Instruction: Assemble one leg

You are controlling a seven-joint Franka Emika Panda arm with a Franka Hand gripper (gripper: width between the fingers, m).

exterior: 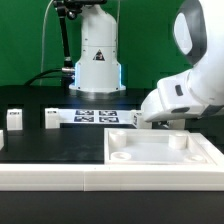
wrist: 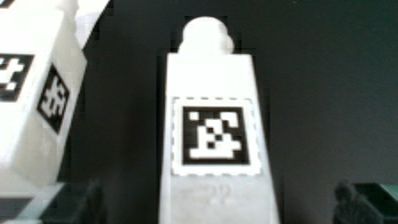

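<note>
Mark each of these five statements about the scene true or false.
1. The leg in the wrist view bears a black-and-white tag. True.
2. The gripper is shut on the leg. False: its fingers stand clear on either side.
3. Two small white posts stand at the exterior view's left. True.
4. The marker board lies on top of the white panel. False: it lies on the black table, behind the panel.
5. The backdrop is red. False: it is green.
</note>
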